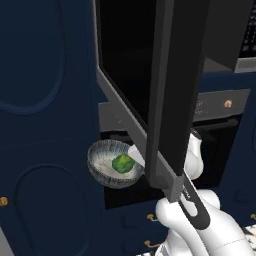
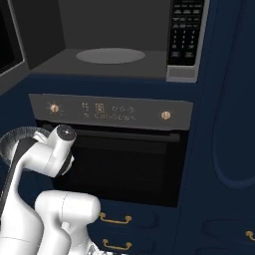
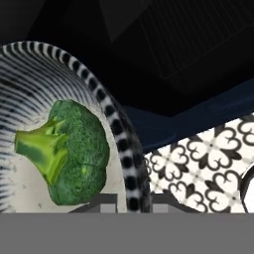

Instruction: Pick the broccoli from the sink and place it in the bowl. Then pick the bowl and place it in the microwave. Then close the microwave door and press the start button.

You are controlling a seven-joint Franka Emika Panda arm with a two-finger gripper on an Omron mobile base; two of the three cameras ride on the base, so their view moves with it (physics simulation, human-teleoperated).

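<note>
In the left base view the bowl [image 1: 109, 163] hung in the air beside the open microwave door [image 1: 172, 85], the broccoli [image 1: 122, 163] lying inside it. The right base view alone showed the microwave [image 2: 117, 42] interior and its turntable [image 2: 110, 55]. In the hand view the gripper [image 3: 133, 202] pinched the bowl's rim.

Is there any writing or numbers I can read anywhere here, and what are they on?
None can be read.
Microwave keypad: rows of pale button marks, too small to read.
Oven control strip: a line of pale symbols between two gold knobs, blurred.
Bowl, broccoli, patterned floor: no text.
</note>
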